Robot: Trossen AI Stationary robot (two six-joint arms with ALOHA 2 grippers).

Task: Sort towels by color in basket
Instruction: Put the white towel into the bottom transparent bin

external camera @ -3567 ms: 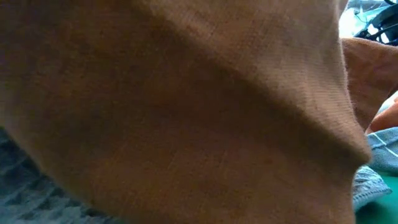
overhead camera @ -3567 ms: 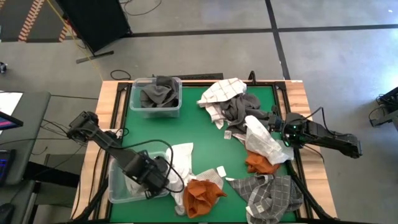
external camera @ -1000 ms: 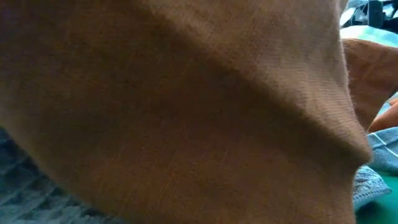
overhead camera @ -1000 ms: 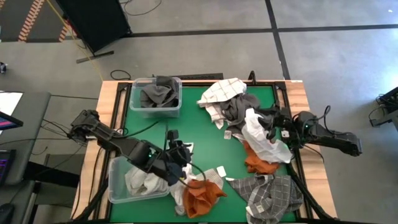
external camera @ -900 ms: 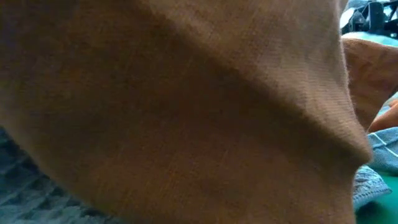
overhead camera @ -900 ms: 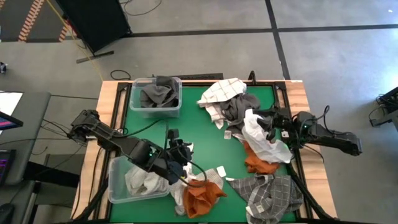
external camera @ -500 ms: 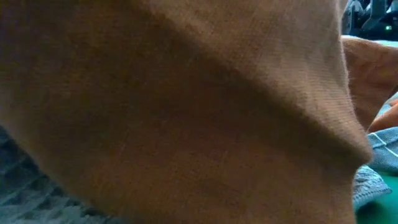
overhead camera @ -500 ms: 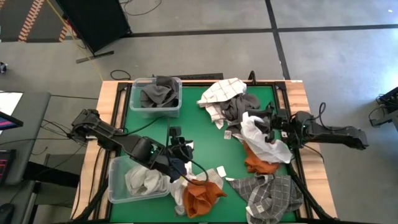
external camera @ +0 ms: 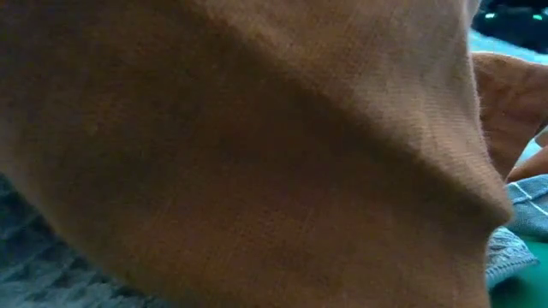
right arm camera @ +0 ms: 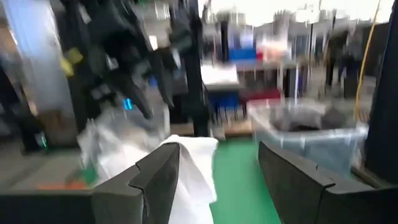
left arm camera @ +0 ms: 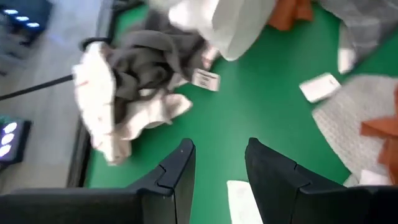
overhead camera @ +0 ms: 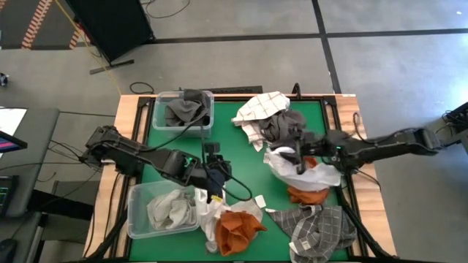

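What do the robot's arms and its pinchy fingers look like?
Both arms are dark, almost black, made of chunky jointed tubes with thin black cables looping alongside. The left gripper shows a small yellow mark, and the right gripper has tiny green lights near its wrist. Up close, the fingers are flat, dark, blocky plates with angled edges, two on each gripper.

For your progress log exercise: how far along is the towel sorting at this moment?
Done: dark grey towels fill the far bin; white towels lie in the near bin. In hand: the right gripper is at a white towel; the left gripper is open and empty. Left: rust orange, checked and grey towels on the table.
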